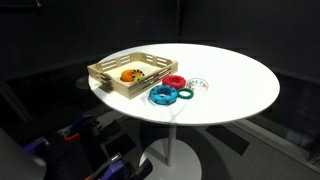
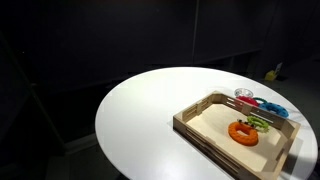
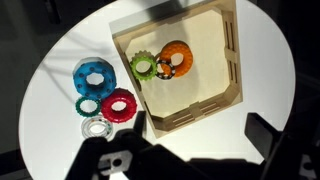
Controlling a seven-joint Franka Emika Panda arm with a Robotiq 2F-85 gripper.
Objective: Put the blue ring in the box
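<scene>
The blue ring lies flat on the white round table, left of the box in the wrist view, and shows in both exterior views. The box is a light-wood tray, also seen in both exterior views. It holds an orange ring and a green gear-like ring. My gripper hangs high above the table near the box's near edge, open and empty. The arm shows at the lower left of the first exterior view.
Next to the blue ring lie a teal ring, a red ring and a small clear ring. The table edge curves close behind the rings. The surroundings are dark.
</scene>
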